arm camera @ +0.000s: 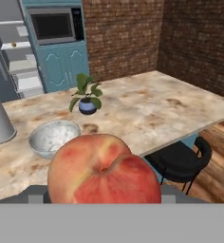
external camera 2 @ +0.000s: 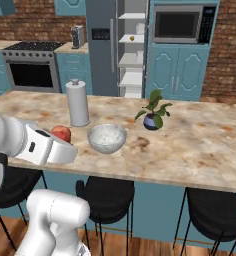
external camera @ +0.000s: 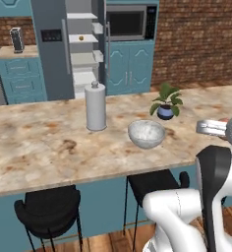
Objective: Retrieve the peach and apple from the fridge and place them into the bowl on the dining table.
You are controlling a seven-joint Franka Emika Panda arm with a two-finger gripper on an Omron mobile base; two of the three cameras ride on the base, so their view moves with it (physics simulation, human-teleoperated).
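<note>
Peach, round, red and yellow-blushed, sits clamped in my jaws, which close partway around it. I hold it above the near edge of the long beige-brown marbled counter, just beside the round pale speckled bowl. Behind the bowl stands a white cylinder canister.

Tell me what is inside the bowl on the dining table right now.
The bowl looks empty: just its pale speckled inside shows. The near rim hides a little of the bottom. The peach sits in the gripper, not in the bowl.
</note>
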